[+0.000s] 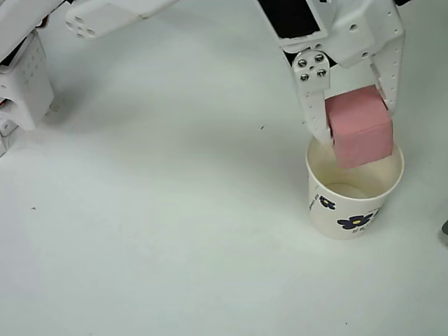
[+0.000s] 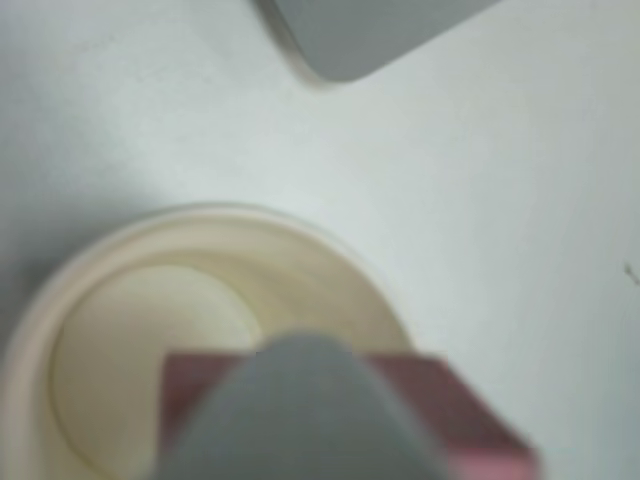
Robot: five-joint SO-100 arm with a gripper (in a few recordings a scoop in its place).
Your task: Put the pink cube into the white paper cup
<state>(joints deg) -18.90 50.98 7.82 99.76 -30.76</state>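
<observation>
The overhead view is showing the outside of the white paper cup (image 1: 354,190), with dark blue flower prints on its side wall facing the lower edge of the picture, plus the white arm reaching in from the top right; the wrist view is looking down into the cup (image 2: 150,330) instead, showing its cream inside, round bottom and rolled rim, all somewhat blurred, and a grey rounded shape (image 2: 370,30) at the top edge that I cannot identify. The pink cube (image 1: 358,127) is appearing as a matte, plain pink block with sharp edges, noticeably narrower than the cup's mouth; in the wrist view the cube (image 2: 470,420) is looking darker, a dull rose, partly hidden behind a grey out-of-focus finger. The gripper (image 1: 357,115) is gripping the cube between its two white fingers, one finger (image 1: 313,98) pressing on the cube's left face in the overhead view and the other on its right, the opening being just the cube's width. The cube is hanging above the cup's mouth, over the rim's far side in the overhead view, not inside the cup. The cup is standing upright on the white worktop (image 1: 175,210).
</observation>
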